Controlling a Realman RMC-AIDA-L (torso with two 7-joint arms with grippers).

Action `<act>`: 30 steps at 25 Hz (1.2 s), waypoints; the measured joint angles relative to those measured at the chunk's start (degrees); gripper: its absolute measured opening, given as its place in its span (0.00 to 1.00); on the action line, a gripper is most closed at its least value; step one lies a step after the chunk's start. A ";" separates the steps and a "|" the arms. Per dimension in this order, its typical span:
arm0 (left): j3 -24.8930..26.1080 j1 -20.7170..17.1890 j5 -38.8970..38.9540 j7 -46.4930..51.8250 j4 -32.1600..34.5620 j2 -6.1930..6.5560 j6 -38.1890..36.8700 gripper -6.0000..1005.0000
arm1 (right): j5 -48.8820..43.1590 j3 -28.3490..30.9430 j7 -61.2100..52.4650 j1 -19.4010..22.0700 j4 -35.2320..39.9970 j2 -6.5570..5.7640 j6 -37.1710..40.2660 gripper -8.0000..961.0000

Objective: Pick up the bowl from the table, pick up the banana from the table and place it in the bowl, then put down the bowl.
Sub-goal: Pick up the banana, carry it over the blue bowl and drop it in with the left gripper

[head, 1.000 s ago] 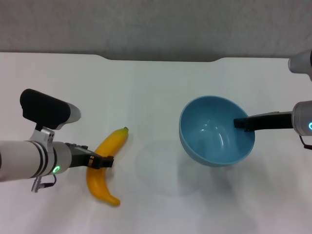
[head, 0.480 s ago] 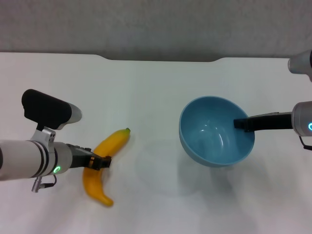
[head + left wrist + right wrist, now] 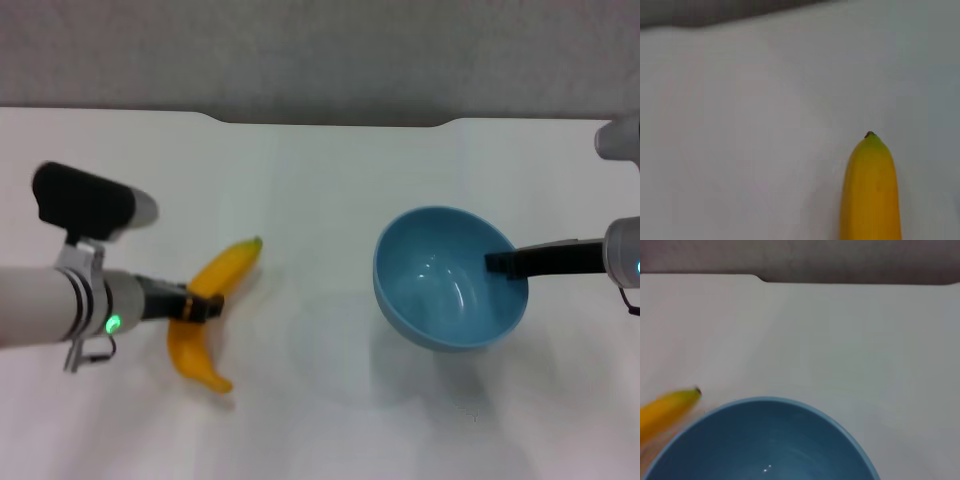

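Observation:
The light-blue bowl (image 3: 450, 277) hangs above the white table (image 3: 330, 180) at the right, its shadow below it. My right gripper (image 3: 500, 263) is shut on the bowl's right rim. The bowl also fills the lower part of the right wrist view (image 3: 765, 440). The yellow banana (image 3: 207, 315) is at the left, lifted off the table, stem tip pointing toward the far side. My left gripper (image 3: 203, 307) is closing on the banana's middle. The banana's tip shows in the left wrist view (image 3: 871, 185) and in the right wrist view (image 3: 667, 407).
The table's far edge has a dark notch (image 3: 330, 121) with a grey wall behind. Bare white tabletop lies between the banana and the bowl.
My left gripper is closing on the banana and has lifted it, drawing it slightly left and up. The bowl with my right gripper has shifted a little lower and right.

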State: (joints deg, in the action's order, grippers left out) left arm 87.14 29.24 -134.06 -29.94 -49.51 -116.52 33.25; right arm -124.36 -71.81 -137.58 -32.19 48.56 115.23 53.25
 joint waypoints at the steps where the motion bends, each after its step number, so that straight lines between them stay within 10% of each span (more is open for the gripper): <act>1: 0.92 -0.24 0.00 0.03 -1.19 0.04 0.26 0.52 | -0.10 0.00 -0.04 0.18 -0.12 -0.05 0.03 0.03; 13: 3.93 -2.54 12.13 -1.76 -18.97 -0.11 3.07 0.53 | 0.06 -0.88 -0.09 -2.02 -4.69 0.01 -0.97 0.03; 30: -2.67 -2.34 48.13 -22.84 -15.63 -0.44 3.54 0.58 | 4.66 -4.73 -0.68 -8.86 -10.16 0.29 -2.89 0.03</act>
State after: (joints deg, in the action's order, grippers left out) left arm 84.48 26.90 -85.94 -52.78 -65.14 -116.96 36.79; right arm -119.70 -76.53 -138.25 -41.06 38.40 115.52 50.36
